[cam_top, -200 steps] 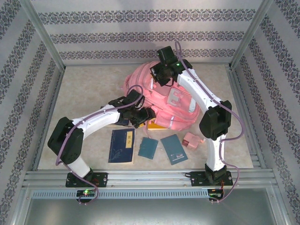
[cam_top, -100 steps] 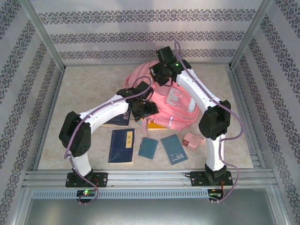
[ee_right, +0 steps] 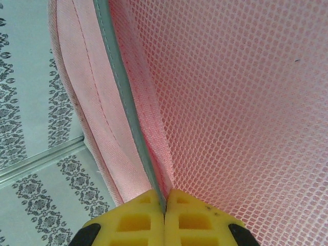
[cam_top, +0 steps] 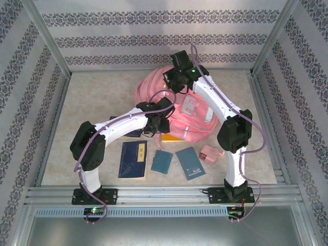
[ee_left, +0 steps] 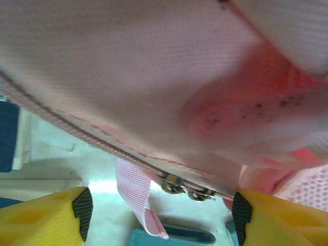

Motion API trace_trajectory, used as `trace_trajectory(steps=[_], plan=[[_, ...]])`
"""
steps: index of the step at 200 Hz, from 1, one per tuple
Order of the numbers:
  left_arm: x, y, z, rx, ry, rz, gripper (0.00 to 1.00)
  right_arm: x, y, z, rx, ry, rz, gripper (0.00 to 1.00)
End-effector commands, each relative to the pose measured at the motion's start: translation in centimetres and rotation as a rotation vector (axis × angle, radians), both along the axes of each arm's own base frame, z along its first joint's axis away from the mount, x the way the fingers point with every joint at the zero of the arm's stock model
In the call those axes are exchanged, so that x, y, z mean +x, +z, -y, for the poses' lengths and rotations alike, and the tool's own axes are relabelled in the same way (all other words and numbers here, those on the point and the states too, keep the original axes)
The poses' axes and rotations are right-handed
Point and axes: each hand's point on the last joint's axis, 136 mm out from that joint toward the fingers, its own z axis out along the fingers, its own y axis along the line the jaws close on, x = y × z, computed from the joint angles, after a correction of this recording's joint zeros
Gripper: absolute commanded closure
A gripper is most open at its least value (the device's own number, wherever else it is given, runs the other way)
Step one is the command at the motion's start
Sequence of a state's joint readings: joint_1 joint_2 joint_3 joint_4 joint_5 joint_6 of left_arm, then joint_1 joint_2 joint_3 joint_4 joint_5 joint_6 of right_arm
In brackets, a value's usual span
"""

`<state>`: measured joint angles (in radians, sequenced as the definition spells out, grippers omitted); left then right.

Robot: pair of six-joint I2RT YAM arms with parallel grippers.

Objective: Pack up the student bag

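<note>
Books lie nearest you on the bench. Beyond them, your left gripper stands spread at the zip edge of the student bag, which sits mid-bench. Farthest out, your right gripper is pressed together, pinching the bag's mesh rim. Expect soft, floppy fabric, so take hold at seams or straps.
</note>
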<state>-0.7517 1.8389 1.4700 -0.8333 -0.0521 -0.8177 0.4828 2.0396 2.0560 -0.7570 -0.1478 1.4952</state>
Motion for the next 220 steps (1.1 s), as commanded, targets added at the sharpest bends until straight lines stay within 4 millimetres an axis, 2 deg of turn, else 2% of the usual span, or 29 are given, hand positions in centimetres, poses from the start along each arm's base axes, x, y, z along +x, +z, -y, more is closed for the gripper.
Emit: trace_trajectory(steps=[1, 27, 53, 77, 100, 112, 126, 132, 156, 182, 198, 220], plan=[[0.1, 1.1, -2.1, 0.079, 0.000, 0.072, 0.37, 0.3, 3.9, -2.4, 0.109, 0.037, 0.093, 1.00], [-0.1, 1.3, -3.3, 0.084, 0.018, 0.093, 0.47, 0.3, 4.1, -2.5, 0.113, 0.046, 0.102, 1.00], [-0.3, 2.1, -3.4, -0.038, 0.004, 0.147, 0.48, 0.8, 5.1, -3.6, 0.133, 0.146, 0.180, 1.00], [-0.2, 4.2, -3.0, -0.213, -0.056, 0.258, 0.46, 0.6, 5.8, -4.1, 0.107, 0.276, 0.227, 1.00], [-0.8, 6.6, -3.5, -0.271, -0.171, 0.387, 0.45, 0.1, 5.7, -3.1, 0.042, 0.348, 0.225, 1.00], [-1.4, 7.4, -3.7, -0.275, -0.240, 0.445, 0.51, -0.2, 5.3, -2.2, 0.023, 0.346, 0.211, 1.00], [-2.1, 8.1, -3.4, -0.304, -0.333, 0.515, 0.63, -0.5, 5.1, -1.5, 0.025, 0.334, 0.208, 1.00], [-2.3, 8.1, -3.5, -0.303, -0.348, 0.536, 0.66, -0.6, 5.1, -1.3, 0.031, 0.329, 0.206, 1.00], [-2.3, 8.0, -3.9, -0.292, -0.384, 0.632, 0.63, -1.1, 5.2, -0.7, 0.062, 0.315, 0.203, 1.00], [-2.1, 7.9, -4.9, -0.269, -0.365, 0.725, 0.63, -1.7, 5.6, -0.9, 0.089, 0.323, 0.201, 1.00], [-2.3, 7.0, -4.2, -0.263, -0.424, 0.693, 0.63, -2.0, 5.7, -1.1, 0.107, 0.323, 0.195, 1.00], [-2.7, 5.7, -2.6, -0.310, -0.485, 0.628, 0.57, -2.3, 5.7, -1.4, 0.117, 0.327, 0.192, 1.00]])
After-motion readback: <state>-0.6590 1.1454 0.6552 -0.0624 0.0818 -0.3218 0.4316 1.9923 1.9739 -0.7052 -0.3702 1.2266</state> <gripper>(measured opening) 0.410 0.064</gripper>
